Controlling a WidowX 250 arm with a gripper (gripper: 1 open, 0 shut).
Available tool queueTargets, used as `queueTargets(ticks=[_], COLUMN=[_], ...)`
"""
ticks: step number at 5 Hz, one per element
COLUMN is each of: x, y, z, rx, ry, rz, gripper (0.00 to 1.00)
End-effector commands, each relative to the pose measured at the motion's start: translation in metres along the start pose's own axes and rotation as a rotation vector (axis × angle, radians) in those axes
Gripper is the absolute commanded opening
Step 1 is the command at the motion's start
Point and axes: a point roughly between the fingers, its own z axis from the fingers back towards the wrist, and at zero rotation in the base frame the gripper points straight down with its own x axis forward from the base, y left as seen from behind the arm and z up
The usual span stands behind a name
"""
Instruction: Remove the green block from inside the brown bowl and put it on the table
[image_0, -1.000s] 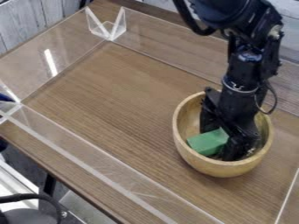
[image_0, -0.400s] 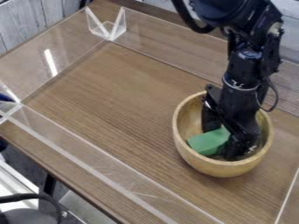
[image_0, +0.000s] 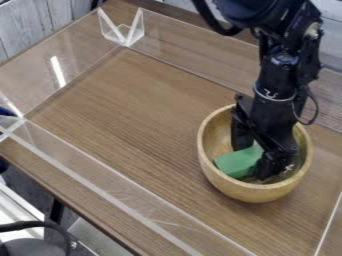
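**Camera view: block not yet lifted from the bowl**

Camera view: the green block (image_0: 242, 161) is seen lying inside the brown bowl (image_0: 213, 167), toward the bowl's nine o'clock side, tilted against the inner wall. The gripper (image_0: 265, 150) is pointed straight down into the bowl, its jaws spread as wide as they go, set about the block's three o'clock end. No grip is made out; whether the fingers touch the block cannot be told.

Progress is judged as early: the descent into the bowl is done, while closing, lifting and setting down on the table (image_0: 127, 120) are all left.

The bowl is placed near the table's four o'clock corner, with a clear acrylic wall (image_0: 94, 176) running along the six o'clock edge and another passing close by at three o'clock. Wide bare wood is offered from nine to twelve o'clock of the bowl, well apart from any wall. The thick rim must be cleared before any sideways travel is attempted.
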Motion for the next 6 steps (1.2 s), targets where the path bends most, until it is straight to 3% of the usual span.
queueTargets(ticks=[1, 6], x=[0.008, 0.004], y=[0.004, 0.014], z=[0.015, 0.027], rx=[0.018, 0.032], ry=[-0.064, -0.076], rz=[0.000, 0.021], gripper=[0.00, 0.00])
